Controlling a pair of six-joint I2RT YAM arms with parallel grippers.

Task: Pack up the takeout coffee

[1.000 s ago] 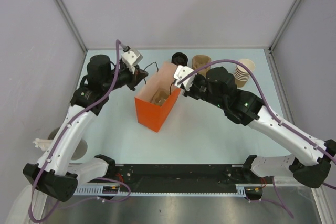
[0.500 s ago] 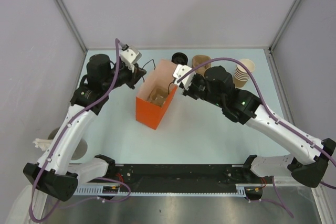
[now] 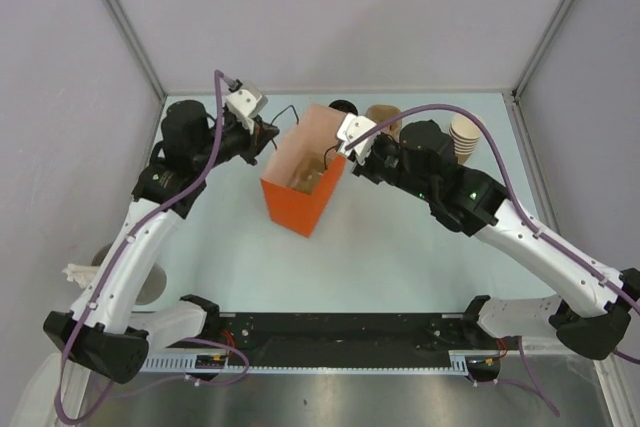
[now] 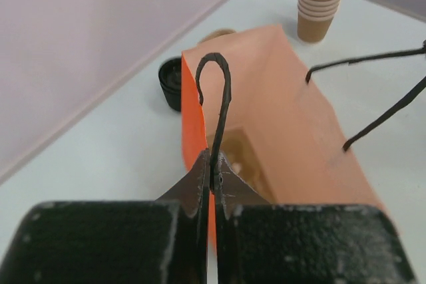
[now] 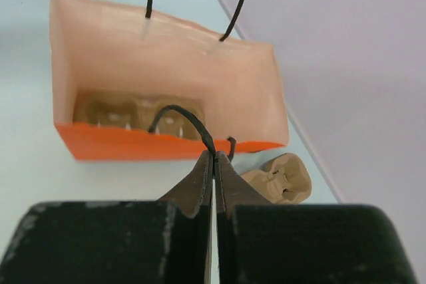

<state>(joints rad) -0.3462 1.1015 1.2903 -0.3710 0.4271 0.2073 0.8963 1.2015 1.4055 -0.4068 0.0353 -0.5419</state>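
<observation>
Both arms have lifted the orange bag (image 3: pixel 296 209) slightly, left pincer (image 4: pixel 212 176) and right pincer (image 5: pixel 213 164) each pinched shut on a cord handle (image 4: pixel 223 94). Off its far end, nearer the right arm, the coffee's black lid (image 4: pixel 171 83) sits on the tabletop (image 3: pixel 400 247).

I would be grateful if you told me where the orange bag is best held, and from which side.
Grip its two black cord handles, one loop standing above each long wall of the orange bag, coming from outside each wall. The paper walls look thin and the mouth is open, so squeezing the body would likely crumple it.
</observation>
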